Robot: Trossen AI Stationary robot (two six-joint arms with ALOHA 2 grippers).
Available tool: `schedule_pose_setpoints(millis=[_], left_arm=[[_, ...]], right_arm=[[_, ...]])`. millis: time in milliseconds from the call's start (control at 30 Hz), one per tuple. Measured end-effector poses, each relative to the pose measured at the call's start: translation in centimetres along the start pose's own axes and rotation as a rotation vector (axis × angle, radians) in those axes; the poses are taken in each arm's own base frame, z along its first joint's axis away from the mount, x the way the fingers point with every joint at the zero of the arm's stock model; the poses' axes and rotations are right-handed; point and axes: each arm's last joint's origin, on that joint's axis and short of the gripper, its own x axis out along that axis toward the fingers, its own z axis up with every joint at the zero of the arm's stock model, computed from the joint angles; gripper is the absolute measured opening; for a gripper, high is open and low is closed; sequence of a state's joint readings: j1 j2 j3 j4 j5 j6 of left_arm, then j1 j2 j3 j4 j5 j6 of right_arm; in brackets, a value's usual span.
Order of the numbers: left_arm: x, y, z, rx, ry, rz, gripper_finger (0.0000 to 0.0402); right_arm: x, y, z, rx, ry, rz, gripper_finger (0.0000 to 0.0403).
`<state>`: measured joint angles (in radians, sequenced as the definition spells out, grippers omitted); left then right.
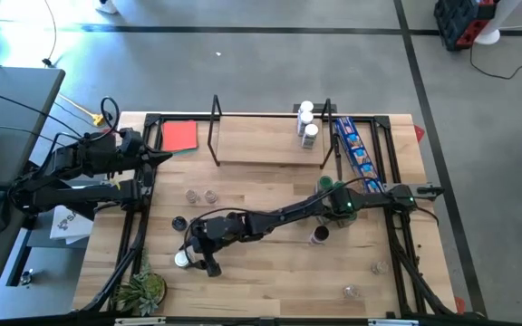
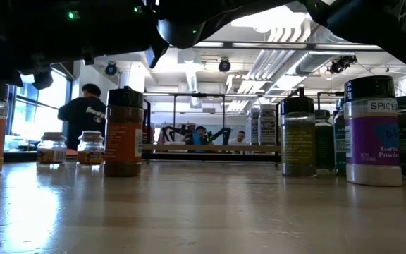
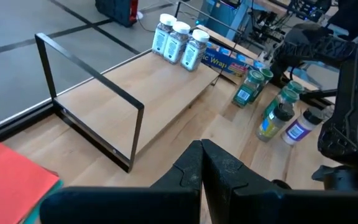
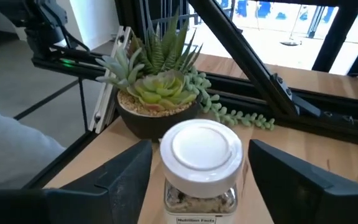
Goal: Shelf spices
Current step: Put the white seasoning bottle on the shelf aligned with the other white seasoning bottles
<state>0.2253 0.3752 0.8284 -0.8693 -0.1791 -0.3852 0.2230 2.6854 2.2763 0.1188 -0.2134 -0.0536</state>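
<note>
The shelf (image 1: pixel 270 138) is a low light-wood rack with black uprights at the table's far edge; three white-lidded spice jars (image 1: pixel 307 122) stand on its right end. Other jars stand on the table: a cluster (image 1: pixel 333 190) at centre right and two clear ones (image 1: pixel 201 196) left of centre. My right gripper (image 1: pixel 198 260) reaches to the near left, open. Its fingers stand on either side of a white-lidded jar (image 4: pixel 199 149), with small gaps showing. That jar (image 1: pixel 181 260) stands upright on the table. My left gripper (image 1: pixel 166 156) hovers shut near the shelf's left end (image 3: pixel 92 93).
A succulent pot (image 4: pixel 157 99) stands just beyond the jar, at the table's near-left corner (image 1: pixel 143 290). A red card (image 1: pixel 179 135) lies left of the shelf and a blue packet (image 1: pixel 356 149) right of it. A black-lidded jar (image 1: pixel 178 223) and two clear jars (image 1: pixel 350 292) stand nearby.
</note>
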Motion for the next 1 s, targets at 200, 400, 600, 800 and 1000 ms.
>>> schedule_pose_setpoints(millis=[200, 400, 600, 800, 1000], left_arm=[[0.0, 0.0, 0.0, -0.023, -0.005, 0.012, 0.0], [0.0, 0.1, 0.0, -0.031, -0.012, 0.024, 0.0], [0.0, 0.1, 0.1, -0.032, -0.02, 0.041, 0.0], [0.0, 0.1, 0.1, -0.032, -0.019, 0.048, 0.0], [0.0, 0.1, 0.1, -0.029, -0.021, 0.048, 0.0]], right_arm=[[0.0, 0.1, 0.0, -0.019, -0.004, 0.0, 0.025], [0.7, 0.3, -1.2, -0.019, -0.019, 0.002, 0.025], [1.2, 0.4, -2.0, -0.009, -0.039, -0.019, 0.025], [1.6, 0.4, -2.8, 0.013, -0.073, -0.021, 0.024], [1.6, 0.6, -2.8, 0.045, -0.081, -0.027, 0.0183]])
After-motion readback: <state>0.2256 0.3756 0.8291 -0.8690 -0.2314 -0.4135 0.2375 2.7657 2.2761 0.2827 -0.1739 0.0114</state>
